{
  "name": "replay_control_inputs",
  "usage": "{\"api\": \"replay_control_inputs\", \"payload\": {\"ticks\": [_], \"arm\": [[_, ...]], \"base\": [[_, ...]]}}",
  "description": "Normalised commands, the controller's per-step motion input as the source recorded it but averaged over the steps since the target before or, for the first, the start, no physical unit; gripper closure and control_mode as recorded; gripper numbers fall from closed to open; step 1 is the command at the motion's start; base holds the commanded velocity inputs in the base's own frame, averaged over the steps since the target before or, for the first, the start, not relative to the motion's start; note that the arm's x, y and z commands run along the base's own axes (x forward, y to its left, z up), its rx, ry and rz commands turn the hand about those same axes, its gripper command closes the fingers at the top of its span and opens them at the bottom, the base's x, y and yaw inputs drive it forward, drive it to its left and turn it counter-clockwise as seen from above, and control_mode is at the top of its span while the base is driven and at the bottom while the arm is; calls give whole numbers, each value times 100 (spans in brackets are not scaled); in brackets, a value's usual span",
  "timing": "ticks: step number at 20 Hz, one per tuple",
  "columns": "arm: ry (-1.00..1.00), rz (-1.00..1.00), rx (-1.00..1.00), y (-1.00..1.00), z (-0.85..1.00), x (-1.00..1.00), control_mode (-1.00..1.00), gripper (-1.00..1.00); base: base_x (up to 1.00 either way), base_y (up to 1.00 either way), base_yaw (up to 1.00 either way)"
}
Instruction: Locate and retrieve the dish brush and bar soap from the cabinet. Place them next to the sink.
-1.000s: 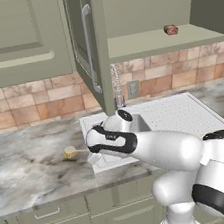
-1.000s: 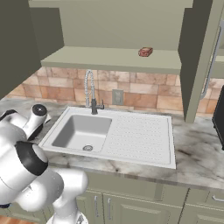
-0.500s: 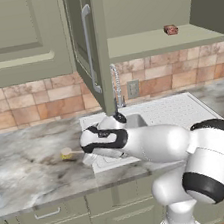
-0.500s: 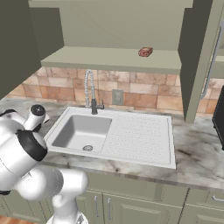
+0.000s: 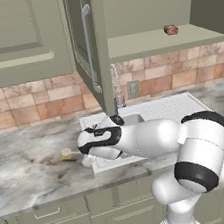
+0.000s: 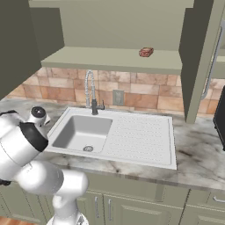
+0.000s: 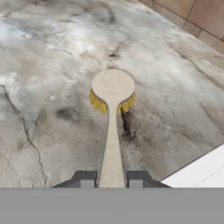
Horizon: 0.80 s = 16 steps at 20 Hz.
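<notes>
In the left base view we see the cabinet standing open, its door swung outward, and on its shelf the bar soap lies alone toward the right end. Left of the sink, the dish brush shows as a yellow-tan head over the marble surface; its handle runs under the end effector, which the arm partly hides.

In the right base view the bar soap sits on the cabinet shelf above the sink, whose basin holds just its drain. The faucet rises at the sink's back edge.

In the hand view the dish brush is held over the surface, bristles down, its handle running between the fingertips. The fingers sit close on either side of the handle and pinch it. A white corner of the sink is cut off just right of the handle.
</notes>
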Motion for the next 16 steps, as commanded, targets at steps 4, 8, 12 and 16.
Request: {"api": "replay_control_inputs", "payload": {"ticks": [4, 8, 12, 16], "arm": [[-1, 0, -4, 0, -20, 30, -100, 100], [0, 0, -2, 0, -11, 42, -100, 100], [0, -1, 0, 1, -5, 40, -100, 100], [0, -3, -1, 6, -12, 28, -100, 100]], "base": [[0, 0, 0], [0, 0, 0], [0, 0, 0], [0, 0, 0]]}}
